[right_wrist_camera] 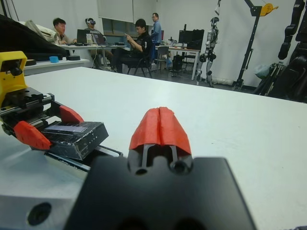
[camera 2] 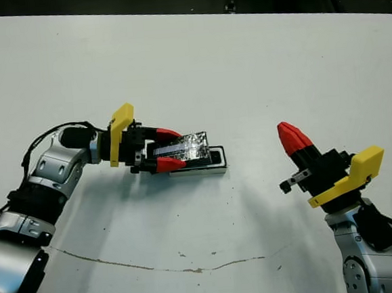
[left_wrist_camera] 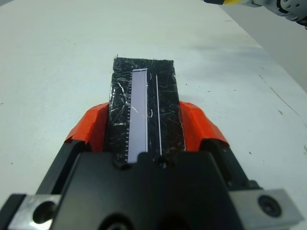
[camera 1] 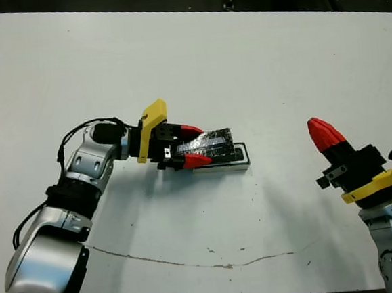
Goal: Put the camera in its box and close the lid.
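The lid (camera 1: 206,144) sits clamped between my left gripper (camera 1: 190,145) fingers, tilted just above the box (camera 1: 241,162). My right gripper (right_wrist_camera: 159,125) hangs well apart, fingers pressed together.

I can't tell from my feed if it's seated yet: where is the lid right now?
The lid is clamped in the left gripper, left of table centre, held tilted just above the box, not yet seated.

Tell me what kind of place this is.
Probably a robotics lab or workshop. Beyond the white table, people sit at desks with monitors, a humanoid robot hangs on a stand, and a hoist frame stands nearby.
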You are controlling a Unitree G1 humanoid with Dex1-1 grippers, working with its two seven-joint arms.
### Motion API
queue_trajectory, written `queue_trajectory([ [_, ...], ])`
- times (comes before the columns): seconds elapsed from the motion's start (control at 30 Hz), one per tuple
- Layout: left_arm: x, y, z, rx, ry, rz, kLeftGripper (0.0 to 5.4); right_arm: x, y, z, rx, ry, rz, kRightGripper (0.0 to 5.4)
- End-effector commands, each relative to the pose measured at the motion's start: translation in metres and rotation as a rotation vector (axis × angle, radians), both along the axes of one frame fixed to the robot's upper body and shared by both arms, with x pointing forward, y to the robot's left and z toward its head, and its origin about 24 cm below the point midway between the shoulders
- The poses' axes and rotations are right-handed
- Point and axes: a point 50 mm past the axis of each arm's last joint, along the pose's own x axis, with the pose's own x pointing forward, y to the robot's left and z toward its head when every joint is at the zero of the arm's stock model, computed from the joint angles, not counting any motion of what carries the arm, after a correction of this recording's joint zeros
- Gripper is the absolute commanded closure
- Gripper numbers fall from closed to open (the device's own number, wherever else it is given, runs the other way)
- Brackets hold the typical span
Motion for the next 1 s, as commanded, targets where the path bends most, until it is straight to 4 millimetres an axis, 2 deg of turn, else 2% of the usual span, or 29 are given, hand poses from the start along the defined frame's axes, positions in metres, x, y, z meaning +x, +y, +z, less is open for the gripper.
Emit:
queue_trajectory([
  [0.03,-0.015,-0.008,-0.040,0.077,0.125,-0.022,2.26,-0.002,-0.004,0.000,-0.023,0.005,-0.015,5.40],
  [0.67,-0.020,-0.019,-0.056,0.058,0.164,-0.050,2.27,-0.003,-0.004,0.000,-0.022,0.010,-0.024,5.40],
  [1.0,-0.017,-0.037,-0.060,0.036,0.182,-0.068,2.27,-0.002,-0.005,0.000,-0.024,0.006,-0.016,5.40],
])
